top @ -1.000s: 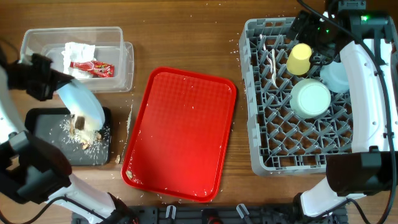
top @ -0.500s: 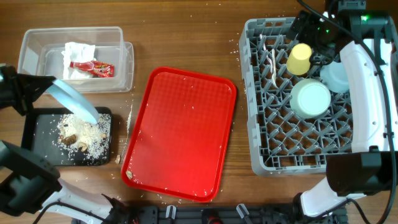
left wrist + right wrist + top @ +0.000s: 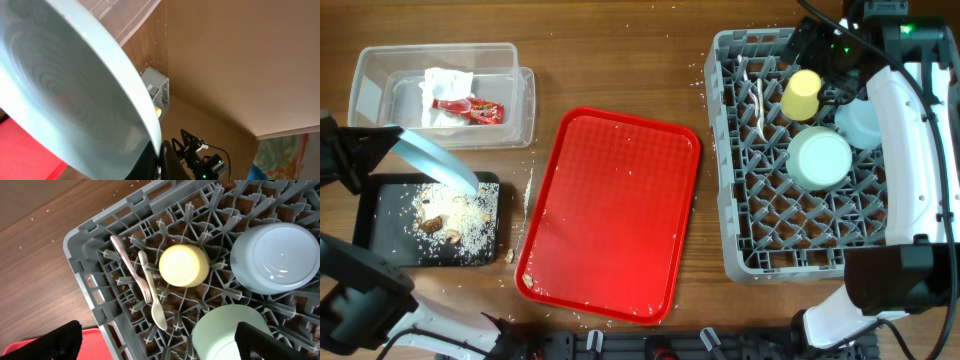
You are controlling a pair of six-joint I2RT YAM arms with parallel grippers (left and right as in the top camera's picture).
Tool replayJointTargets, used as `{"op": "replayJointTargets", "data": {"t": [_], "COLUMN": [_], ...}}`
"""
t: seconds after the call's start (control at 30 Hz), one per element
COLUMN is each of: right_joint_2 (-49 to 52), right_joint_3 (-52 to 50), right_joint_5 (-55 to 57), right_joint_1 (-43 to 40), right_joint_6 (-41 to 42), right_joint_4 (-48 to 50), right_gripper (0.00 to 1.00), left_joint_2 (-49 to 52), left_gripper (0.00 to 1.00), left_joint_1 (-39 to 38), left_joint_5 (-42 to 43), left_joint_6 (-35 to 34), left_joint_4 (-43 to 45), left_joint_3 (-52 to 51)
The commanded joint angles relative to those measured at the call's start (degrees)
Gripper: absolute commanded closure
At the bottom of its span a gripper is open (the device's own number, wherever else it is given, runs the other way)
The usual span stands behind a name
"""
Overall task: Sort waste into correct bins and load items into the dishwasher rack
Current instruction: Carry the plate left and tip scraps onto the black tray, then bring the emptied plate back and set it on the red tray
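Note:
My left gripper (image 3: 382, 148) is shut on the rim of the light blue plate (image 3: 435, 160) and holds it tilted on edge over the black tray (image 3: 380, 245), where brown-and-beige food scraps (image 3: 450, 212) lie. The plate fills the left wrist view (image 3: 65, 95), pinched between the jaws (image 3: 159, 162). The clear tub (image 3: 525, 95) holds the white napkin (image 3: 445, 82) and the red wrapper (image 3: 470, 108). The grey rack (image 3: 740, 245) holds the yellow cup (image 3: 802, 93), pale green bowl (image 3: 820, 158), light blue bowl (image 3: 863, 125), spoon and fork (image 3: 150, 290). My right gripper (image 3: 155, 342) is open above the rack.
The red serving tray (image 3: 615, 215) lies in the middle, nearly bare, with one scrap at its near left corner. Crumbs are scattered on the wood between it and the black tray. The rack's top-left corner shows in the right wrist view (image 3: 75, 235).
The left gripper swung the plate from tilted over the black tray to more steeply tilted. The food scraps slid off and now lie in the tray. The right arm has not moved.

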Motion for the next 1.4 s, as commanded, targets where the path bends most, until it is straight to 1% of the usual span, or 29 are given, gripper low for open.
{"op": "replayJointTargets", "data": {"t": [0.0,0.07,0.17,0.23,0.3,0.33,0.4,0.43,0.5,0.53,0.57,0.6,0.67,0.7,0.77,0.87,1.0,1.03,1.13,1.2,1.27,1.37], "right_joint_2": [-0.6,-0.6,-0.6,-0.6,-0.6,-0.6,-0.6,-0.6,-0.6,-0.6,-0.6,-0.6,-0.6,-0.6,-0.6,-0.6,-0.6,-0.6,-0.6,-0.6,-0.6,-0.5], "right_joint_3": [0.9,0.9,0.9,0.9,0.9,0.9,0.9,0.9,0.9,0.9,0.9,0.9,0.9,0.9,0.9,0.9,0.9,0.9,0.9,0.9,0.9,0.1], "right_joint_5": [0.3,0.3,0.3,0.3,0.3,0.3,0.3,0.3,0.3,0.3,-0.5,-3.2,-7.1,-9.7,-13.8,-18.2,-20.3,-21.4,-26.0,-30.2,-30.9,-30.1], "right_joint_1": [0.2,0.2,0.2,0.2,0.2,0.2,0.2,0.2,0.2,0.2,0.2,0.2,0.2,0.2,0.2,0.2,0.2,0.2,0.3,1.3,3.4,9.0], "right_joint_6": [0.8,0.9,0.9,0.9,0.8,0.8,0.9,0.8,1.0,1.0,1.2,2.4,2.7,2.7,2.3,2.3,2.3,2.3,0.9,-2.9,-4.9,-7.1], "right_joint_4": [0.1,0.1,0.1,0.1,0.1,0.1,0.1,0.1,0.9,2.0,3.3,3.9,3.6,3.1,2.5,1.4,1.2,1.2,0.7,1.3,1.2,1.3], "right_gripper": [0.00,0.00,0.00,0.00,0.00,0.00,0.00,0.00,0.00,0.00,0.00,0.00,0.00,0.00,0.00,0.00,0.00,0.00,0.00,0.00,0.00,0.00], "left_joint_2": [-4.0,-4.6,-6.4,-7.8,-9.1,-9.3,-9.3,-9.1,-8.7,-8.4,-7.6,-7.0,-6.2,-5.3,-3.9,-0.8,2.4,2.8,2.7,2.1,0.3,-4.9], "left_gripper": [0.96,0.96,0.96,0.96,0.96,0.96,0.96,0.96,0.96,0.96,0.96,0.96,0.96,0.96,0.96,0.96,0.95,0.87,0.27,0.25,0.23,0.21], "left_joint_1": [-0.8,-3.0,-9.6,-15.9,-24.1,-27.6,-34.8,-38.1,-47.9,-51.0,-56.4,-59.7,-64.5,-68.1,-71.5,-75.1,-77.7,-78.5,-80.7,-81.0,-80.1,-75.5], "left_joint_5": [0.1,-2.2,-8.3,-10.8,-13.6,-15.7,-23.0,-27.6,-38.5,-41.1,-45.0,-47.0,-50.3,-53.1,-55.6,-62.2,-60.4,-60.4,-60.5,-60.5,-62.5,-67.7], "left_joint_6": [1.4,1.3,-0.7,-1.3,-1.6,-2.9,-8.8,-12.8,-22.6,-24.7,-28.1,-30.3,-33.7,-36.3,-38.4,-43.9,-43.9,-43.9,-43.2,-42.1,-41.8,-42.9], "left_joint_4": [-0.1,-0.2,-0.2,-0.1,0.6,1.6,5.2,7.3,12.5,13.9,16.3,18.1,21.1,23.2,25.2,27.5,30.3,30.3,30.2,30.2,29.3,27.3], "left_joint_3": [-0.6,-0.6,-0.6,-0.6,-0.6,-0.6,-0.6,-0.7,-1.7,-2.1,-3.0,-4.0,-6.0,-7.6,-9.2,-10.9,-11.6,-11.6,-11.5,-11.0,-9.1,-5.2]}}
